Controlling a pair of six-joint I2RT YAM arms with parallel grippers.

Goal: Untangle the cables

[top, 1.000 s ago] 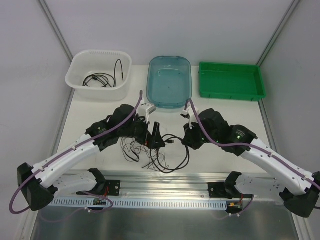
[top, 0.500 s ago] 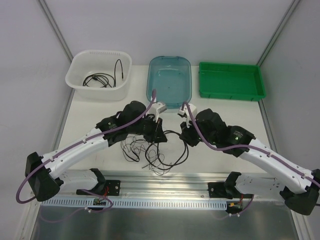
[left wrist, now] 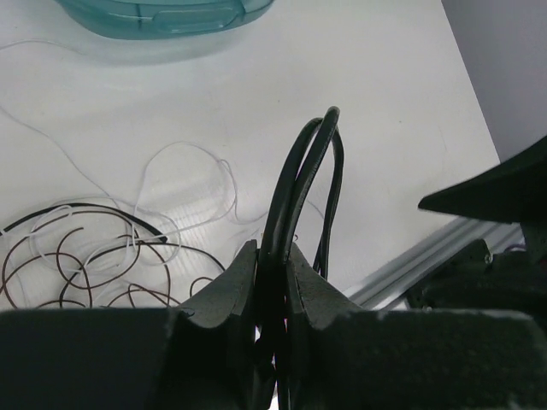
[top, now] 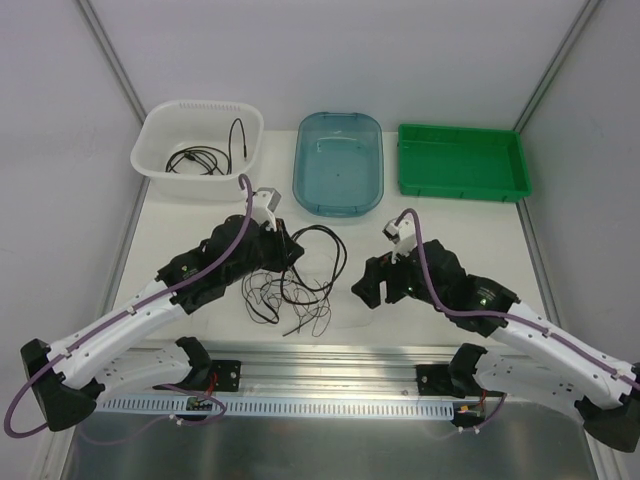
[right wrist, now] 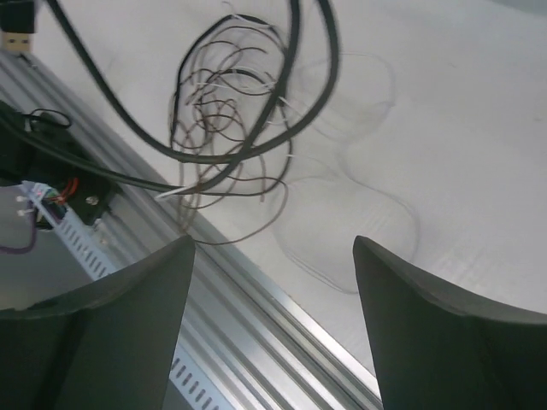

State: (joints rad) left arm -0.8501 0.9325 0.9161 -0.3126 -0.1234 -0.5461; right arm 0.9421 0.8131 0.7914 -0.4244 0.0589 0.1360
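The cables lie in a loose tangle mid-table: thin brown wires [top: 272,300] and faint white ones. My left gripper [top: 288,252] is shut on a thicker black cable [top: 342,256], which arcs up and to the right above the tangle. The left wrist view shows the black cable [left wrist: 301,166] doubled and pinched in the left gripper [left wrist: 272,253], with white wire [left wrist: 184,149] and brown wires [left wrist: 68,265] on the table behind. My right gripper [top: 360,288] stands open to the right of the tangle, empty. Between the fingers of the right gripper [right wrist: 273,243] is only bare table and rail; the black cable [right wrist: 295,94] and brown wires [right wrist: 218,107] lie ahead of it.
A white basket [top: 160,125] at back left holds another black cable [top: 198,158]. A blue tub [top: 338,160] sits at back centre and a green tray [top: 462,160] at back right. The metal rail [top: 330,370] runs along the near table edge.
The left gripper closed on the black cable and drew it left and back. The right gripper opened and let go of the cable.
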